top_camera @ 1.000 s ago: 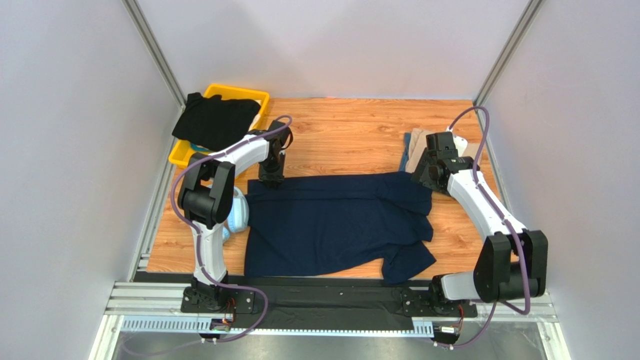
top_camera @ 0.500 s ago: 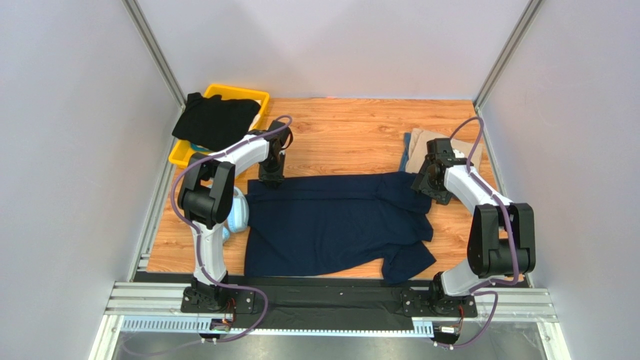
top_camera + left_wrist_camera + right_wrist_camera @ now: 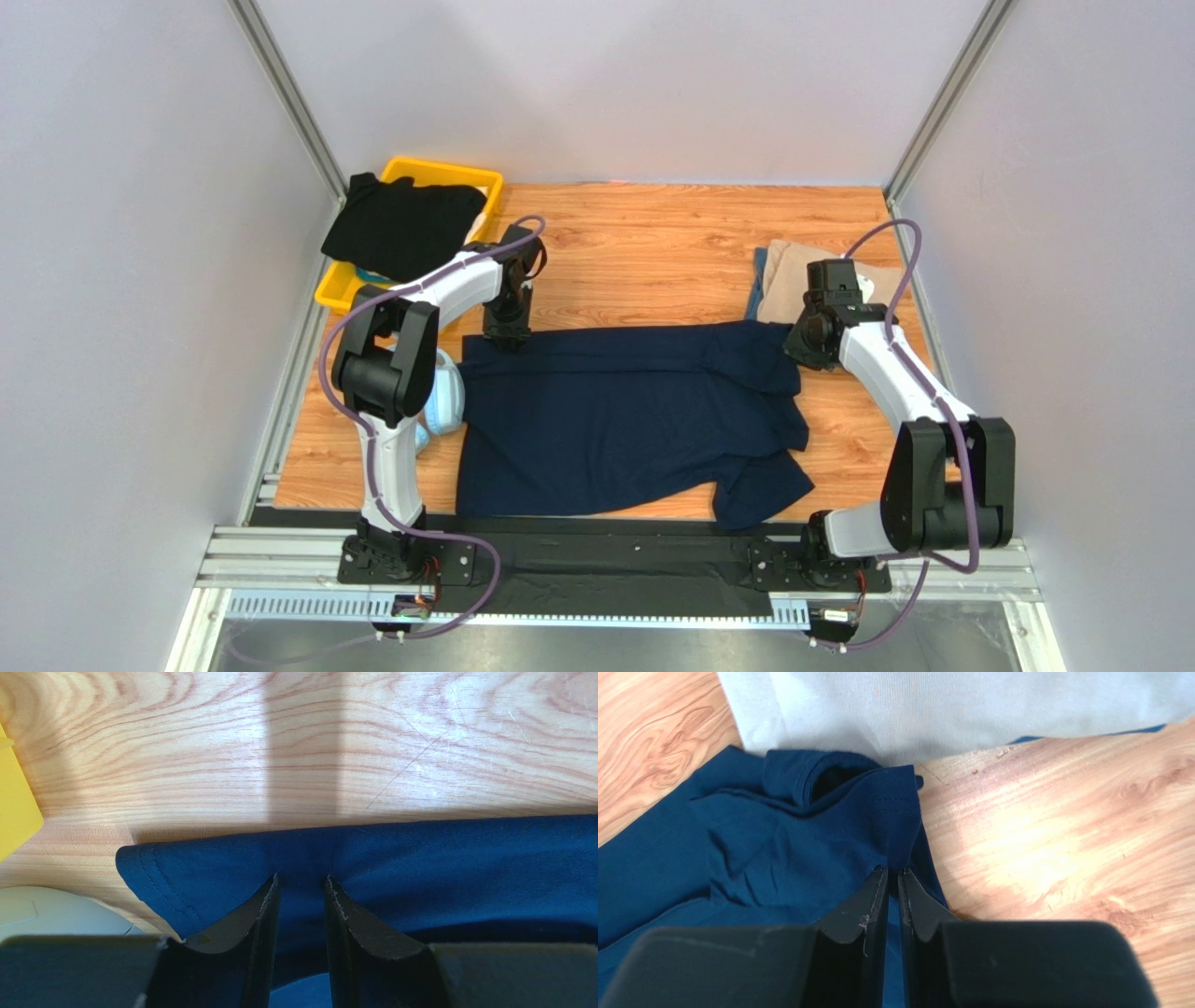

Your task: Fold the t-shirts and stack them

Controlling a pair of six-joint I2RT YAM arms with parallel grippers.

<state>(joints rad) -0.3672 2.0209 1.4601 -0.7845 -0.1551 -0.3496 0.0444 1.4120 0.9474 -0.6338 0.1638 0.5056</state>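
Two grippers are at the navy t-shirt [image 3: 631, 413], which is lying spread on the wooden table [image 3: 659, 266]: my left gripper [image 3: 302, 882] part open at its far-left edge, my right gripper [image 3: 892, 873] closing on its far-right edge. I am starting a fold; next, I judge, both need lifting together toward me.

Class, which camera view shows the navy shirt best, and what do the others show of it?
Top external: almost the whole navy shirt shows, spread on the table. Left wrist shows only one hemmed corner; right wrist only a rumpled edge.
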